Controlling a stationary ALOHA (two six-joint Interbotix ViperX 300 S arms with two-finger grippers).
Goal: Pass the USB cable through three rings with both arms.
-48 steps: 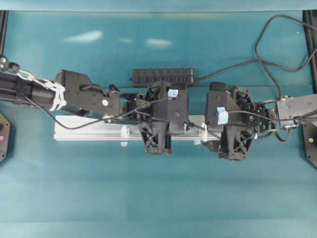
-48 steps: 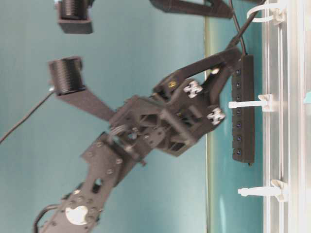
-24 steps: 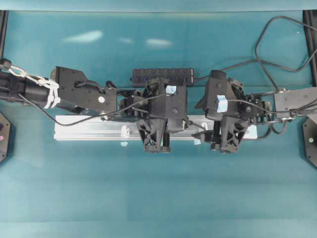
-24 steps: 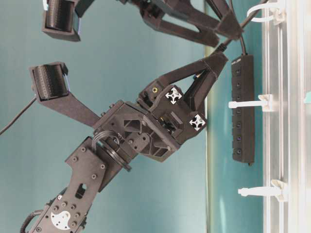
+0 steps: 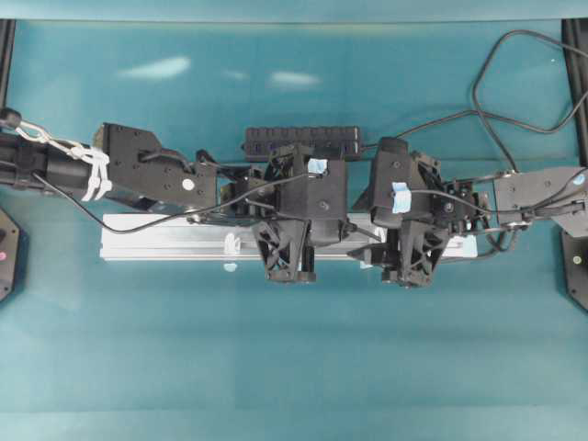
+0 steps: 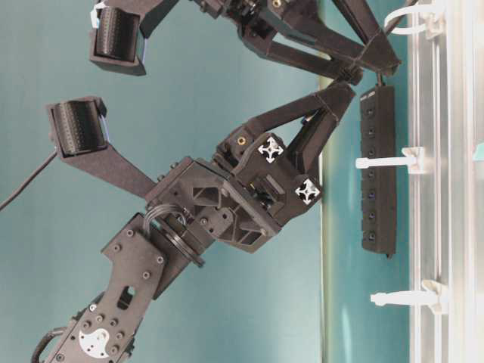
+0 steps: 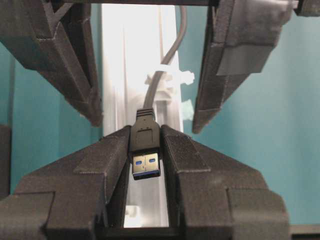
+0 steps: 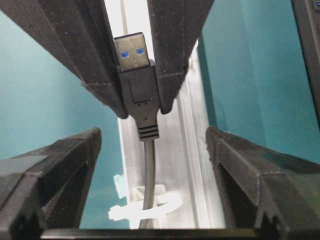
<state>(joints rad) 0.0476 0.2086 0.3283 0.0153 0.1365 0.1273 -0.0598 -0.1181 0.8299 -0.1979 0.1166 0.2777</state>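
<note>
Black left pincer (image 7: 146,155) clamps USB cable (image 7: 145,150); right pincer (image 8: 150,165) apparently agape.

Left claw (image 7: 145,165) clamps USB plug (image 7: 145,145) — cord runs up through white ring (image 7: 167,80) on rail (image 7: 132,60); right claw's fingers (image 7: 220,65) spread either side.

Two black robot arms, the left arm (image 5: 152,175) and the right arm (image 5: 537,191), work over one teal tabletop (image 5: 294,349), each ending in one tool: the left tool (image 7: 146,165) and the right tool (image 8: 150,165). One silver aluminium rail (image 5: 165,241) lies there carrying three white plastic rings, all three countable in the table-level view: the first ring (image 6: 412,19), the second ring (image 6: 393,161) and the third ring (image 6: 408,298). There is one USB cable (image 7: 146,150) with a single plug, and one black multi-port hub (image 6: 378,170).
</note>
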